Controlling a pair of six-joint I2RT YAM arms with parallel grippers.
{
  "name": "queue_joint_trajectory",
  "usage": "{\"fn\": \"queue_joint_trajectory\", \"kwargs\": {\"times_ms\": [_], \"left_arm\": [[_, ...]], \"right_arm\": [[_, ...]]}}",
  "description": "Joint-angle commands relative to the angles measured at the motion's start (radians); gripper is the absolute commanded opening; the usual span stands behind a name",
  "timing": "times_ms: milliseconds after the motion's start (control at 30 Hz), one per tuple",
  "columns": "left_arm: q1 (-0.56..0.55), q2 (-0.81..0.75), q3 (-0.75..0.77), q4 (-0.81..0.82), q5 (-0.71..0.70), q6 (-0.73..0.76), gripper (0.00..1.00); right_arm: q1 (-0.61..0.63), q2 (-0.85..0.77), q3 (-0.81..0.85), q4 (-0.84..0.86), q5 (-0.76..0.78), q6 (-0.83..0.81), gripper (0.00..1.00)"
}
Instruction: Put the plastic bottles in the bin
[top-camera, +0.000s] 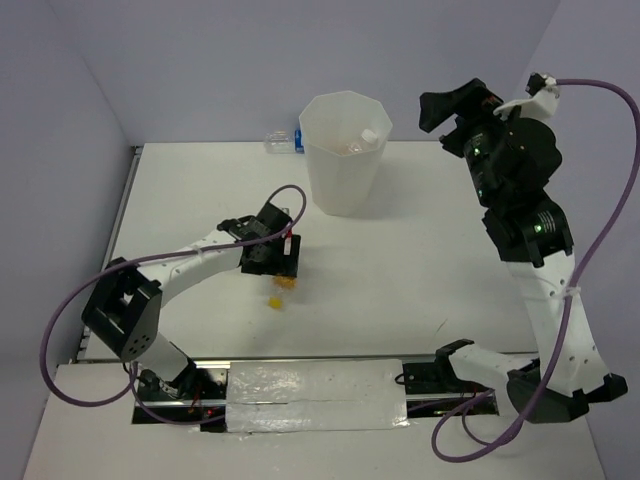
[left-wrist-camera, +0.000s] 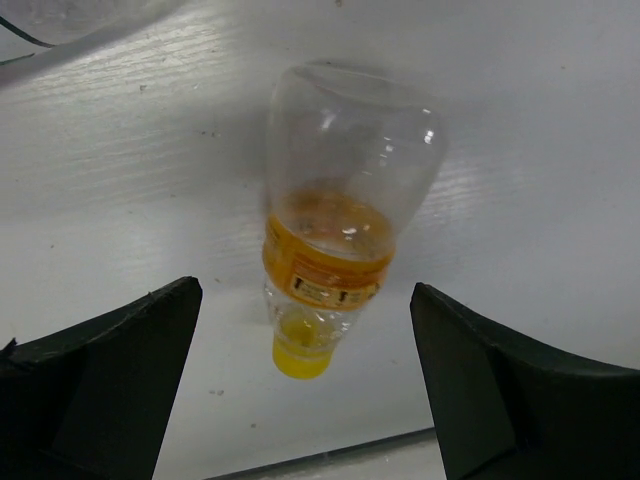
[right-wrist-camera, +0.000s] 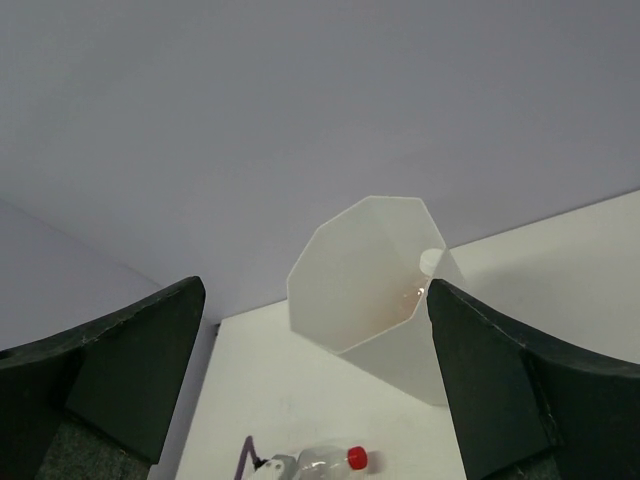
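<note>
**Left jaws straddle the yellow-capped bottle; right arm waits empty by the bin**

The left gripper (top-camera: 276, 262) hangs low over the table (top-camera: 450, 260), at about 7 o'clock from the bin (top-camera: 345, 190), with its fingers (left-wrist-camera: 110, 380) spread wide. In its wrist view the yellow-capped bottle (left-wrist-camera: 340, 230) lies on its side between them, cap toward 6 o'clock and base toward 12. Neither finger touches it. This straddle looks like the set-up for a pinch. The fingers flank the neck and label band, so closing should catch the bottle across its width, not along its length. A round bottle lying loose may roll away if one finger meets it first.

The right gripper (top-camera: 440, 106) is held up at about 2 o'clock from the bin, jaws apart and holding nothing. Its wrist view looks down between the bare fingers into the bin's mouth, so it seems to sit above rim height. That fits a drop-off spot over the tall wall, and it also keeps this arm out of the left arm's way. A white cap (top-camera: 370, 135) shows inside the bin near the rim, so at least one bottle appears to be in.

Two more bottles lie on the table. A blue-labelled bottle (top-camera: 283, 141) is at the bin's 10 o'clock, by the far edge. A red-capped bottle (right-wrist-camera: 325, 460) shows at 6 o'clock of the right wrist view. I cannot tell how close it lies to the left arm.
</note>
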Motion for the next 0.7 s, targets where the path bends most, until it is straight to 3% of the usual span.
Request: {"fn": "queue_joint_trajectory", "kwargs": {"times_ms": [0, 167, 267, 500, 667], "left_arm": [[-0.010, 0.060, 0.046, 0.024, -0.115, -0.010, 0.99], [-0.024, 0.132, 0.066, 0.045, -0.183, -0.018, 0.91], [-0.026, 0.172, 0.067, 0.076, -0.175, -0.008, 0.77], [-0.037, 0.172, 0.134, 0.024, -0.155, 0.005, 0.55], [-0.038, 0.019, 0.340, -0.086, -0.115, 0.054, 0.56]], "right_arm": [[0.007, -0.036, -0.070, 0.001, -0.042, 0.002, 0.99], [0.010, -0.109, -0.176, 0.006, -0.048, 0.018, 1.00], [0.010, -0.116, -0.170, -0.029, -0.047, 0.018, 1.00], [0.010, -0.140, -0.168, -0.048, -0.011, 0.008, 1.00], [0.008, -0.165, -0.168, -0.065, 0.006, 0.001, 0.99]]}}
